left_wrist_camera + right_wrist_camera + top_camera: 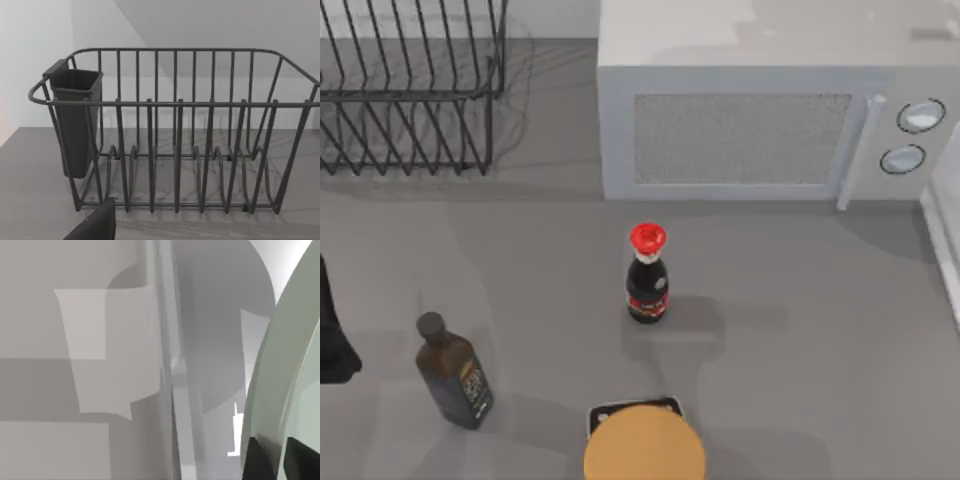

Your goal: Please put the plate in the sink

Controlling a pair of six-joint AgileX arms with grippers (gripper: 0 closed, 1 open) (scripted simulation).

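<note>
Plate (280, 390) shows in the right wrist view as a pale green curved rim, held close to the camera and tilted on edge. Dark fingertips (257, 460) of the right gripper (275, 460) sit either side of that rim, so it looks clamped on the plate. Beside it run straight white edges that are probably the sink (167, 390); in the top view a white strip of the sink's rim lies at the far right of the table.

To finish well, I judge the plate should be carried past that white edge, lowered inside with the rim level, and released only once it rests.

My left arm (332, 340) waits at the left edge, facing the black wire rack (175, 135); whether its fingers are open I cannot tell.
</note>
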